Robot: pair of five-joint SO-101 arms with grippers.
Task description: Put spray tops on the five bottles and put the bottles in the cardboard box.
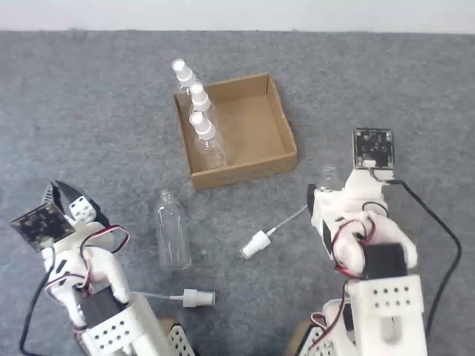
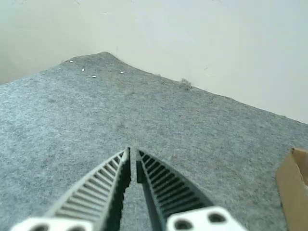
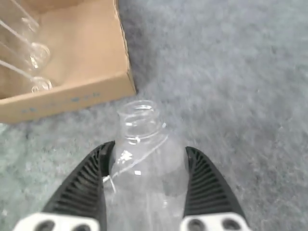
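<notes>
Grey felt (image 1: 89,96), capless bottle (image 3: 140,120) clasped by right end effector (image 3: 149,147), left end effector (image 2: 133,152) closed

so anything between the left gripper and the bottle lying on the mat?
Nothing visible. From above, only bare grey mat separates the left gripper from the lying bottle; the nearest spray top lies off that line, closer to the arm's base.

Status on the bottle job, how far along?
Done: three clear plastic bottles with white spray tops are in the brown cardboard box.
In hand: the right gripper is closed on an uncapped clear bottle.
Left: a second bare bottle and two loose white spray tops lie on the grey carpet. The left gripper is shut and empty.
</notes>
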